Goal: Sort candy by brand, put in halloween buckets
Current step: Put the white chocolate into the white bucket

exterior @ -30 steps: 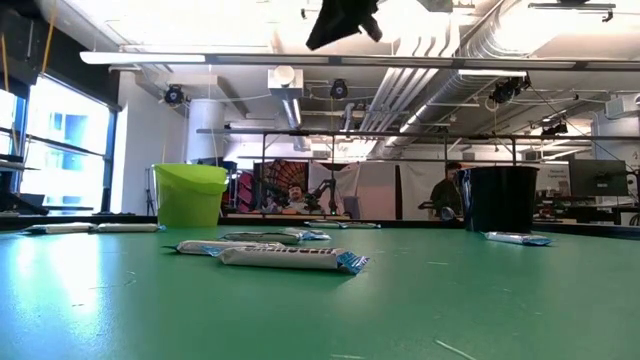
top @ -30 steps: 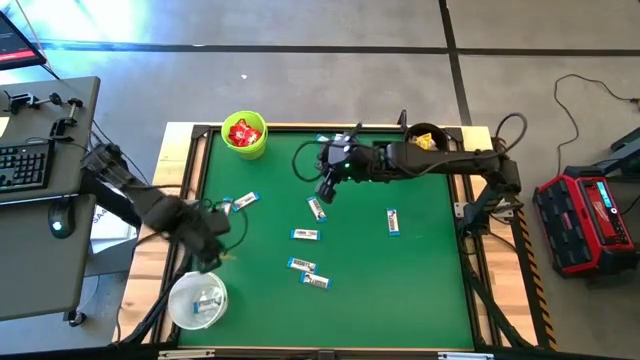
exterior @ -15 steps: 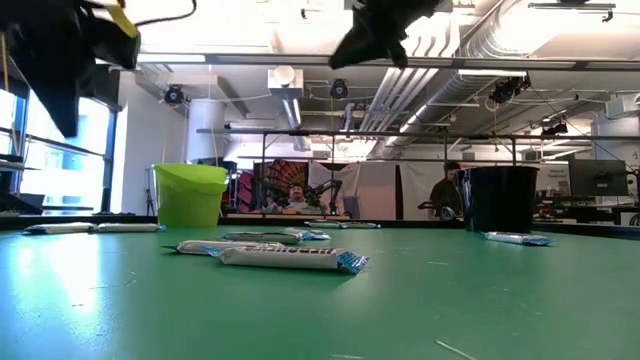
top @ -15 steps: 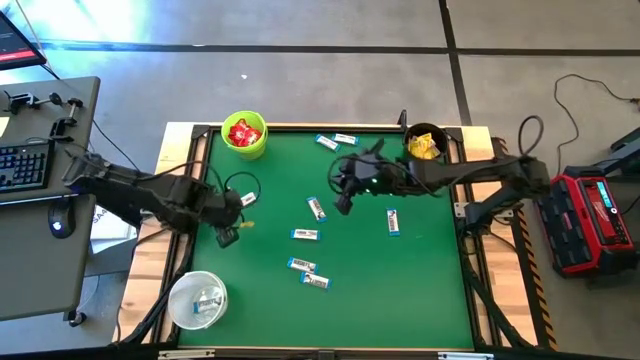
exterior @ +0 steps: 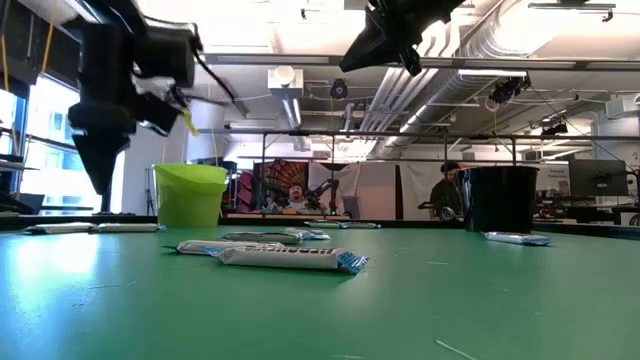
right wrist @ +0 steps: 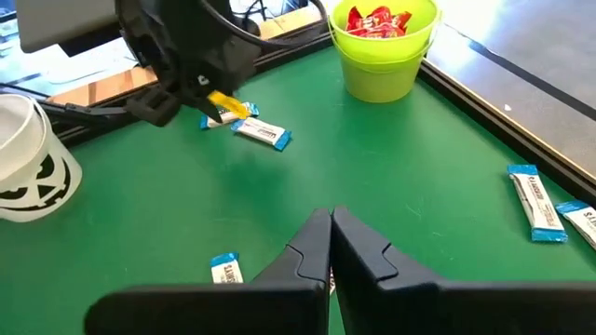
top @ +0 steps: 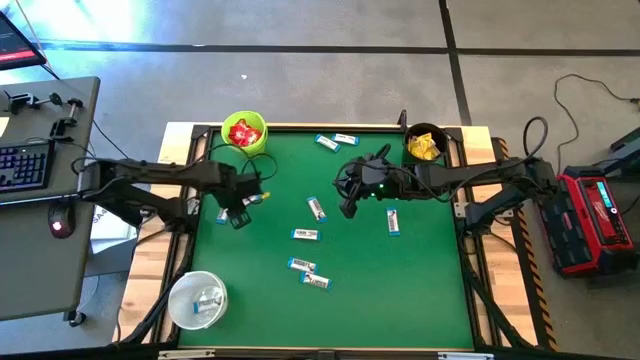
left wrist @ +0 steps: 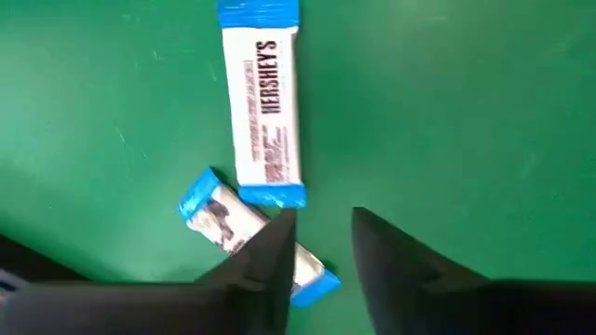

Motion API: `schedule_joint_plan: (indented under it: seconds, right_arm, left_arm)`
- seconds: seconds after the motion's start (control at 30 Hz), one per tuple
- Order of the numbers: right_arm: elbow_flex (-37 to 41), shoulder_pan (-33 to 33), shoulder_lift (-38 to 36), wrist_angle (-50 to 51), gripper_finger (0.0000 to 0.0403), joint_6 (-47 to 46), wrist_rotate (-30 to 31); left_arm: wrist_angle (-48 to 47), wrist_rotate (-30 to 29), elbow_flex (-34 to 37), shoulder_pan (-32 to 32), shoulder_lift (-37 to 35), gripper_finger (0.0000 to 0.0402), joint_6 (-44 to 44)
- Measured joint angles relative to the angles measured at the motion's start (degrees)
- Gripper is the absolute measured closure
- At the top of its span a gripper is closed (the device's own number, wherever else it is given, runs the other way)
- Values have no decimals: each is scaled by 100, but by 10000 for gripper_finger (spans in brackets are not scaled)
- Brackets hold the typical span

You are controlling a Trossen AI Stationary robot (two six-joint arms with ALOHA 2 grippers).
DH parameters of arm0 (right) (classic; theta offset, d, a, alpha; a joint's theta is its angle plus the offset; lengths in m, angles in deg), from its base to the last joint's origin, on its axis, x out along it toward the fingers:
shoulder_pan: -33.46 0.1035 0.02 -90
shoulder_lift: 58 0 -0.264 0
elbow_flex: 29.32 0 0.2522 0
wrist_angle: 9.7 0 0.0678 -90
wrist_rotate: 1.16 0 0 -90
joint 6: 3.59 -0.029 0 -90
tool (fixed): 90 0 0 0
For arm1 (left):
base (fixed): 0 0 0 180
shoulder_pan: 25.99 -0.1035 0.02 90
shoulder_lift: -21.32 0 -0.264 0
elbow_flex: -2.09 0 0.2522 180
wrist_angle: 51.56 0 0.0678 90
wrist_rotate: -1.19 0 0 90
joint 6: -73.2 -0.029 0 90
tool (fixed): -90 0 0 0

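I have the left end effector (left wrist: 317,247) slightly open, holding nothing, above two Hershey's bars (left wrist: 262,112) near the lime green bucket (top: 244,134). My right end effector (right wrist: 331,244) is closed and empty over mid-tabletop (top: 420,270), other bars (top: 305,234) scattered below.

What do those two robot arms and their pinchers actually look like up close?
Both arms are dark, jointed tubes with black cables looping alongside. The left gripper ends in two black, wedge-shaped fingers and carries a small yellow tag near the wrist. The right gripper has matching black tapered fingers, and a tiny green light glows on that arm.
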State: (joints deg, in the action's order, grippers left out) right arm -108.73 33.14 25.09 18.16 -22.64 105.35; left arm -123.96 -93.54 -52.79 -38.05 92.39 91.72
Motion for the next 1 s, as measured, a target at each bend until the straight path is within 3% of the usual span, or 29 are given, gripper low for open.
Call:
schedule_joint_plan:
  seconds: [0.27,0.47,0.77,1.0]
  right_arm:
    - [0,0,0,16,403,0,0]
    - [0,0,0,19,403,0,2]
    - [0,-4,0,23,403,2,4]
    - [0,-7,0,24,403,2,5]
  left_arm:
    - [321,-94,0,-566,864,192,-469]
    - [424,-111,-2,-889,1380,153,-490]
    - [584,160,-28,-1103,1754,163,-706]
    - [605,358,-26,-1168,1763,230,-771]
